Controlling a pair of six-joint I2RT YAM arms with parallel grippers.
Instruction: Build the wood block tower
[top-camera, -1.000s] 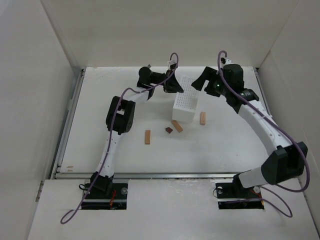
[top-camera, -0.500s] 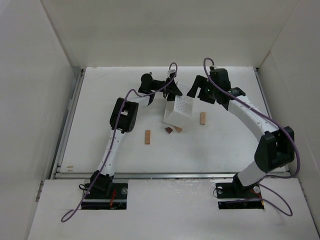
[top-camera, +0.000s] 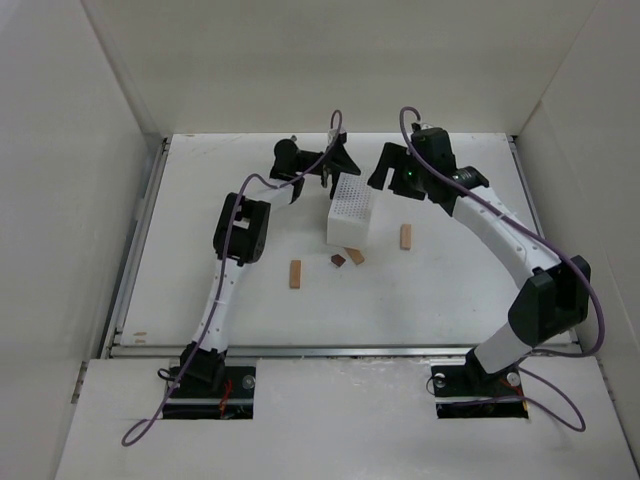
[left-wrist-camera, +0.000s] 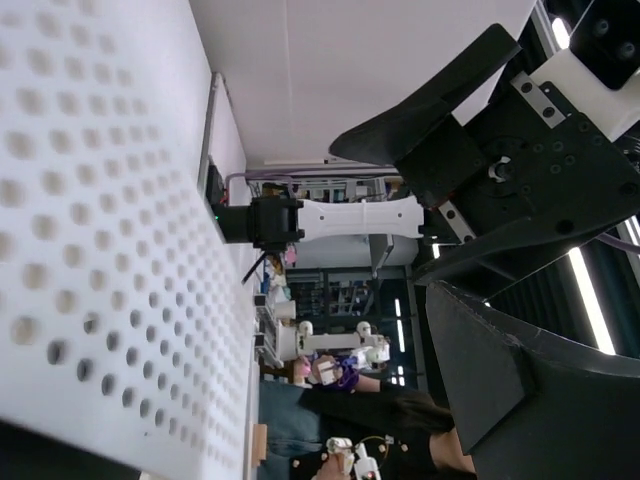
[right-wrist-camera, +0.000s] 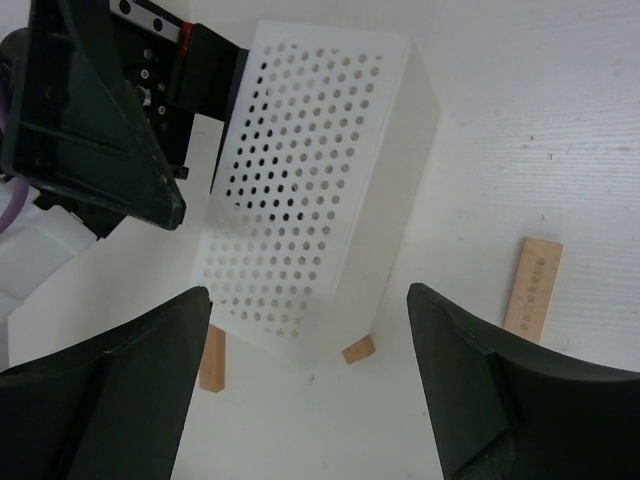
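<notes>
Three light tan wood blocks (top-camera: 295, 274) (top-camera: 354, 256) (top-camera: 406, 236) and a dark reddish-brown one (top-camera: 338, 260) lie loose on the table, none stacked. The right wrist view shows tan blocks (right-wrist-camera: 533, 288) (right-wrist-camera: 358, 350) (right-wrist-camera: 211, 360); the left wrist view shows one tan block (left-wrist-camera: 259, 445). My left gripper (top-camera: 335, 165) stands open at the far left end of a white perforated box (top-camera: 350, 212), one finger (left-wrist-camera: 520, 390) well off the box face (left-wrist-camera: 90, 250). My right gripper (top-camera: 383, 172) (right-wrist-camera: 310, 385) hangs open above the box's right side, holding nothing.
The white perforated box (right-wrist-camera: 310, 200) lies flat on the table (top-camera: 200, 260), with a tan block and the dark block right at its near edge. The left gripper's finger (right-wrist-camera: 90, 110) sits close to the box's far left corner. White walls enclose the table on three sides.
The left gripper has opened and let go of the box, which was tilted up half a second ago and now lies flat, slightly further left. The right gripper has moved left toward the box.
</notes>
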